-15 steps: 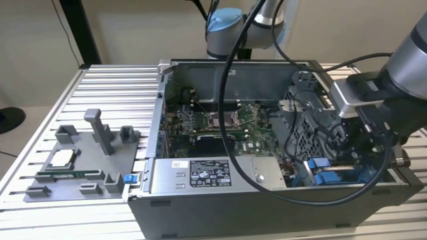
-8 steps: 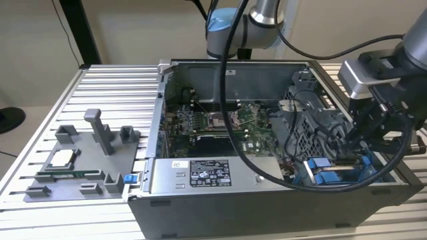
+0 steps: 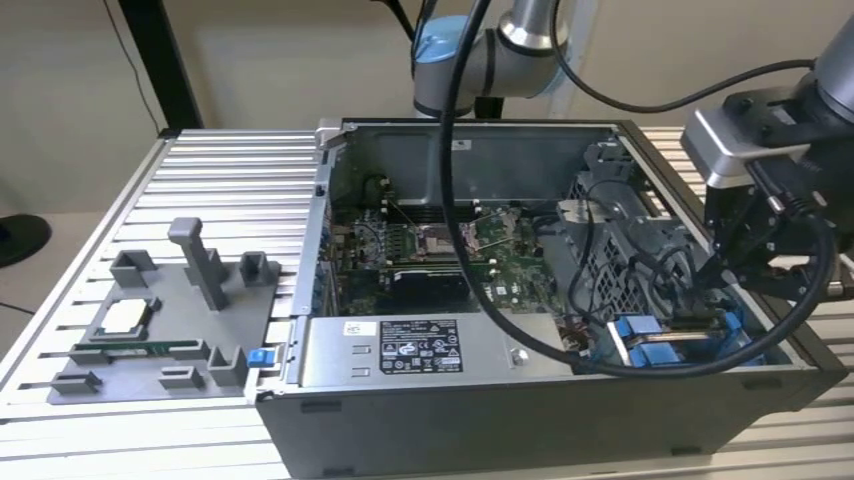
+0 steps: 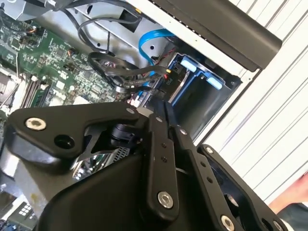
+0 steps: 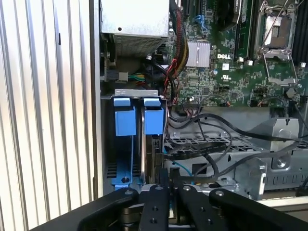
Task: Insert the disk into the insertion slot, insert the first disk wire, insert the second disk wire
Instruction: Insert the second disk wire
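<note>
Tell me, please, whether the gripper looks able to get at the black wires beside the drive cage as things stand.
Probably yes: the gripper sits right above the black wires next to the blue tabs of the drive cage, and the case is open on top, so nothing seems to block it.

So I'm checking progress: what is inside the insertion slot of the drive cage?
The insertion slot holds two blue frames side by side. Whether the disk sits in them is hidden. The gripper hangs over the cage's edge.
</note>
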You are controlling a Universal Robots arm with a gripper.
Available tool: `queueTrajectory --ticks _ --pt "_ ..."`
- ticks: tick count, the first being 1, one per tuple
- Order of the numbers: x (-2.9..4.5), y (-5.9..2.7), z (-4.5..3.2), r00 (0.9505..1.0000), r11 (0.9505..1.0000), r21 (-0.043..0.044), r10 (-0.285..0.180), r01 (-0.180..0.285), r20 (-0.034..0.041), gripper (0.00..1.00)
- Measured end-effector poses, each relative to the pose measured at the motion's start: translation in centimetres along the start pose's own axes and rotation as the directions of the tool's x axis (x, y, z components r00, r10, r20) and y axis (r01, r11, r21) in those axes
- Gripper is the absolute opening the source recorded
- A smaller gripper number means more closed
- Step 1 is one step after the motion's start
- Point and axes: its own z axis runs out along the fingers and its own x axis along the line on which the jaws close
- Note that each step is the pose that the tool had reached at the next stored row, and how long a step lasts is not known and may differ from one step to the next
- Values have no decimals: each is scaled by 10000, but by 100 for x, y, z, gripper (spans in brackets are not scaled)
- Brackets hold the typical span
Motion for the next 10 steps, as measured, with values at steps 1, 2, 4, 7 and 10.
queueTrajectory --ticks 1,2,4,7,10 --pt "0 0 -2 10000 10000 0 0 0 0 0" --pt "-1 0 -4 10000 10000 0 0 0 -1 0" --pt "-2 -1 -8 10000 10000 0 0 0 0 0" --pt "-2 -1 -14 10000 10000 0 0 0 0 0" --pt "-4 -2 -20 10000 10000 0 0 0 0 0"
